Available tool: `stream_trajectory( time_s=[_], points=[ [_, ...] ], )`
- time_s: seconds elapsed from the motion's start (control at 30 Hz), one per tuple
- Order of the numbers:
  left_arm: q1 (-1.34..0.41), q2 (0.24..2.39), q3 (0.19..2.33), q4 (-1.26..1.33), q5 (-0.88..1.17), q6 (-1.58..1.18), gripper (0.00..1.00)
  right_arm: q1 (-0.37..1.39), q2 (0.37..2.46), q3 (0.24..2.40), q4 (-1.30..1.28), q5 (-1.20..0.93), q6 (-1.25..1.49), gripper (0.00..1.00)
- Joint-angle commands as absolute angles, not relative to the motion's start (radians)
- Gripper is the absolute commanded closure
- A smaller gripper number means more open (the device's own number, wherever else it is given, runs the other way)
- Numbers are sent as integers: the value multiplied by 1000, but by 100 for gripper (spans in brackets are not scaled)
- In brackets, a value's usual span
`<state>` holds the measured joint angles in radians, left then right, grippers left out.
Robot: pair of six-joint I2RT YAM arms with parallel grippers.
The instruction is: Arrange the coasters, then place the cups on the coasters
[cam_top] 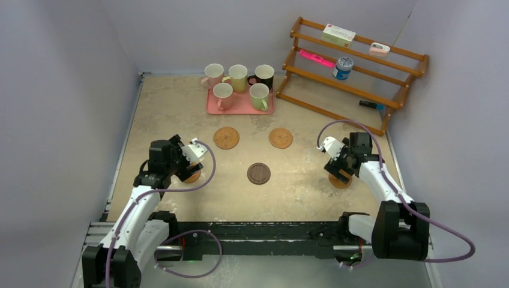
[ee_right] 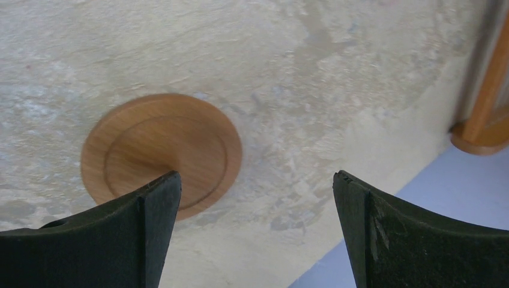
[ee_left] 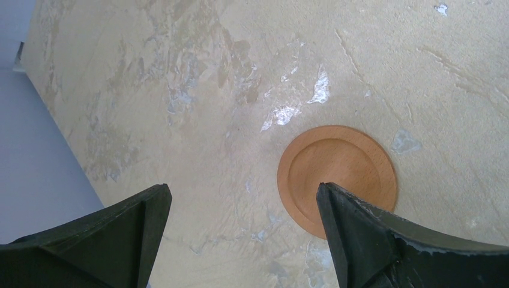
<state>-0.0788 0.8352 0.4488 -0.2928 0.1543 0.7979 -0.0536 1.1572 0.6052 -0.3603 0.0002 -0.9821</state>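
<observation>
Two woven tan coasters [cam_top: 226,138] [cam_top: 280,138] lie mid-table, with a dark brown coaster [cam_top: 259,173] nearer me. An orange-brown wooden coaster [ee_left: 336,174] lies flat under my left gripper [ee_left: 243,195], which hangs open above it, its right finger overlapping the disc. Another wooden coaster [ee_right: 161,153] lies under my right gripper [ee_right: 257,183], open too, its left finger over the disc's edge. Several cups stand at the back on the pink tray [cam_top: 211,108]: two pink [cam_top: 213,74] [cam_top: 222,94], a pale yellow [cam_top: 238,77], a black [cam_top: 264,75] and a green [cam_top: 259,95].
A wooden rack [cam_top: 354,72] leans at the back right, holding a small blue-and-white can [cam_top: 343,67], a box and a pink item. Grey walls close in on both sides. The table's right edge [ee_right: 420,198] runs close to my right gripper.
</observation>
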Motion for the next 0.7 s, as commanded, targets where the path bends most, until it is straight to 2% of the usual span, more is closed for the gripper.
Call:
stream_trajectory(
  time_s=[0.0,0.4,0.67],
  points=[
    [-72,811,465,-249,189,751,0,-58,1165,568,-331,-98,-1084,2],
    [-72,828,473,-248,158,770,0,-31,1186,511,-321,-293,-1180,2],
    [-72,888,470,-249,90,814,0,152,1245,479,-222,-305,-1107,2]
  ],
)
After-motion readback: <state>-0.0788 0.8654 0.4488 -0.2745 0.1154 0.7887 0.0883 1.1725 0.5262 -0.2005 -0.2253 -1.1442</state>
